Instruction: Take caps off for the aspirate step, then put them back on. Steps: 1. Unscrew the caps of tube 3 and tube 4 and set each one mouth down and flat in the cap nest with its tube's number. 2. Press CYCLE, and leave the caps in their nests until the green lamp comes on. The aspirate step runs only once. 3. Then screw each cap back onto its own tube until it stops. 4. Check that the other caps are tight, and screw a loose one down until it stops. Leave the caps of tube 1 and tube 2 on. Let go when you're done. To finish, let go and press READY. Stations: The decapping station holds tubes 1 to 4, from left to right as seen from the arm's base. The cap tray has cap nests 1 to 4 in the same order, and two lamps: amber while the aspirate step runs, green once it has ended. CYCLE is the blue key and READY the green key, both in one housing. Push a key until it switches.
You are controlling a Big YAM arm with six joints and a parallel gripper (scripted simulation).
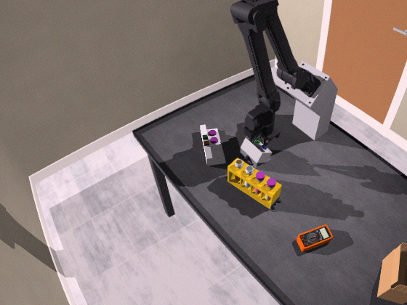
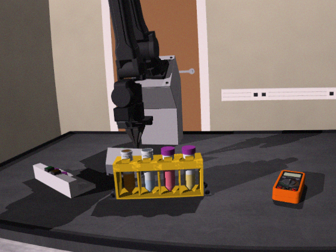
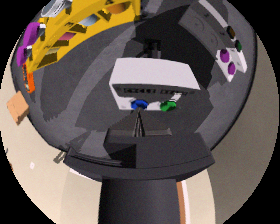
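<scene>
My gripper (image 2: 137, 146) (image 3: 139, 110) is shut and empty, pointing down with its tips at the blue CYCLE key (image 1: 264, 147) (image 3: 139, 104); I cannot tell if they press it. The green READY key (image 1: 257, 141) (image 3: 168, 106) is beside it on the white housing (image 1: 255, 152) (image 2: 111, 157) (image 3: 152, 72). In the yellow station (image 1: 276, 194) (image 2: 159, 165), tube 4 (image 2: 126, 155) and tube 3 (image 2: 147, 154) are uncapped. Tube 2 and tube 1 wear purple caps (image 2: 167, 151) (image 2: 188, 150). Two purple caps (image 1: 212, 133) (image 1: 214, 140) (image 3: 224, 55) (image 3: 231, 68) sit in the tray. Both lamps look dark.
The white cap tray (image 1: 216, 158) (image 2: 54, 179) stands to one side of the key housing, with its green lamp (image 1: 205, 136) and amber lamp (image 1: 206, 143) along one edge. An orange multimeter (image 1: 315, 237) (image 2: 288, 187) and an open cardboard box (image 1: 390, 271) are beyond the station.
</scene>
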